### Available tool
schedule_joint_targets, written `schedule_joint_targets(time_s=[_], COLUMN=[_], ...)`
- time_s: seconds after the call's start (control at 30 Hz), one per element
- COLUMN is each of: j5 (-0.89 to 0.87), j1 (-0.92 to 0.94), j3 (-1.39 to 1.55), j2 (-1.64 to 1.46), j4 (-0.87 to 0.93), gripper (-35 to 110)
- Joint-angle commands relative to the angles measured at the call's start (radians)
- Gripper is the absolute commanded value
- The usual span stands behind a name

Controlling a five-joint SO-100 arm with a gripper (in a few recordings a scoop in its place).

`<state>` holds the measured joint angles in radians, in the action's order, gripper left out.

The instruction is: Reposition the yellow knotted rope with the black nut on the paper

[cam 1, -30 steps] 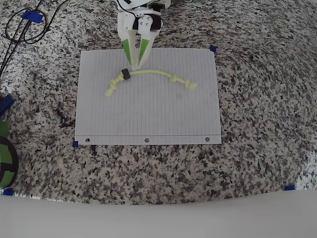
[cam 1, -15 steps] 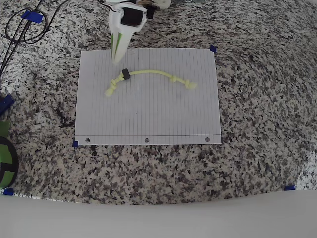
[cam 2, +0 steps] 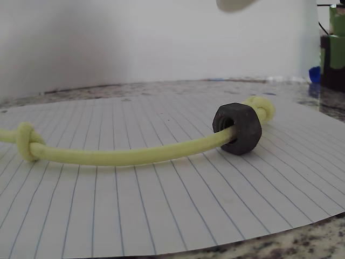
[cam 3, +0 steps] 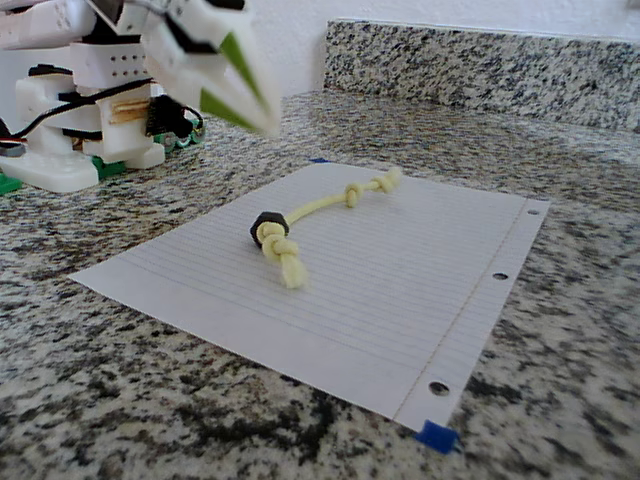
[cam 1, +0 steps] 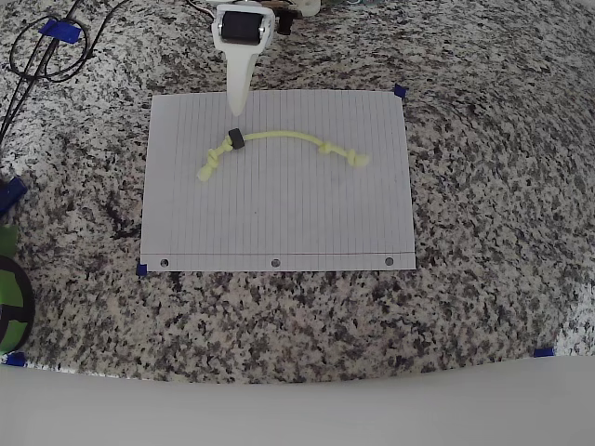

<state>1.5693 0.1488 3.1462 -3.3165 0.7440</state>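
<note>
In the overhead view the gripper [cam 1: 238, 110] hangs at twelve o'clock over the paper [cam 1: 279, 218], its fingers clenched and holding nothing, tip just above the black nut [cam 1: 236, 139]. The nut sits on the yellow knotted rope [cam 1: 284, 137], which lies curved across the sheet's upper half. The paper rests on a speckled granite counter [cam 1: 483, 186] below a white wall [cam 2: 135, 38].

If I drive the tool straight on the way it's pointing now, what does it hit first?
Most likely the black nut on the yellow knotted rope: the tool points at it from just short in the overhead view. Its height is unclear; it may touch the paper first.
</note>
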Motion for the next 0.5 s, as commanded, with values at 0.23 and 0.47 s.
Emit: schedule_joint_targets(time_s=[0.23, 0.47], j5=[0.091, 0.069], j1=[-0.044, -0.064], j3=[0.000, 0.012], j2=[-0.083, -0.092], j4=[0.245, 0.405], gripper=[0, 0])
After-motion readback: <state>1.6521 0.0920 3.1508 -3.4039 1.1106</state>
